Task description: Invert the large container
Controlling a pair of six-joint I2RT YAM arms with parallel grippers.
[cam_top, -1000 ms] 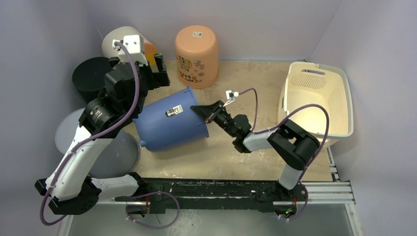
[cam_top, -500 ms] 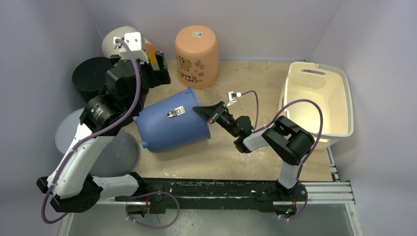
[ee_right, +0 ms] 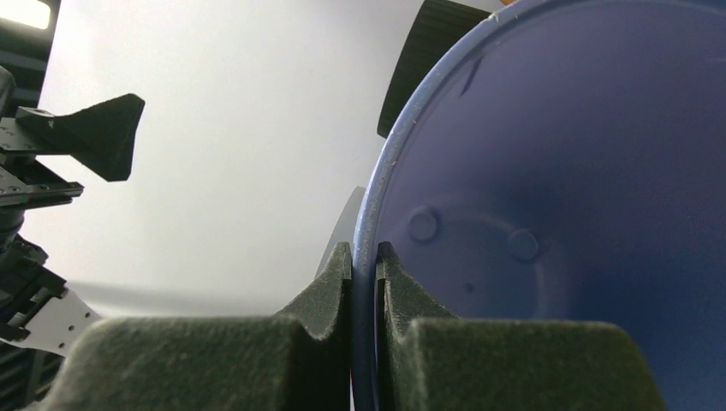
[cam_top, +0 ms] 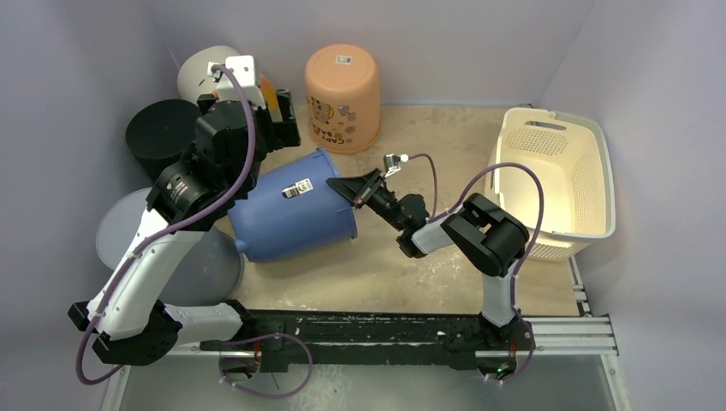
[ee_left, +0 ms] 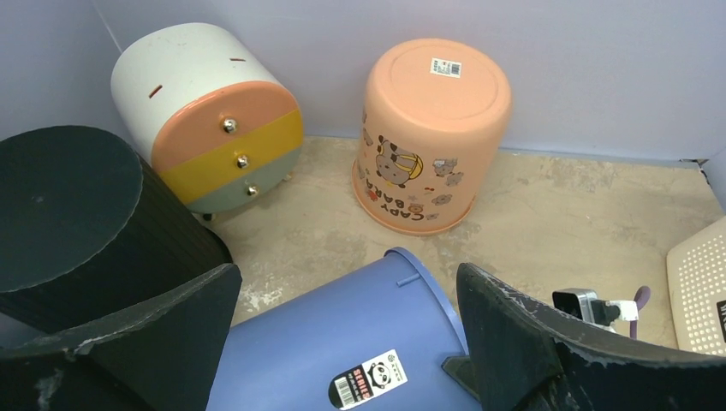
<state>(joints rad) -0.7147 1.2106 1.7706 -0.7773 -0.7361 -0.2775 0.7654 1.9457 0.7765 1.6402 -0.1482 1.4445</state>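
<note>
Large blue container (cam_top: 295, 214) lies on its side; right gripper (ee_right: 364, 257) pinches its rim; left gripper (ee_left: 348, 278) spread wide over it.

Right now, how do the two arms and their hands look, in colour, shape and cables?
Both arms have white shells between black joints. A purple cable loops along the left arm and likewise the right arm. The left hand and right hand are black, each with a small white camera box. The fingers are matte black wedges, scuffed pale at the edges.
</note>
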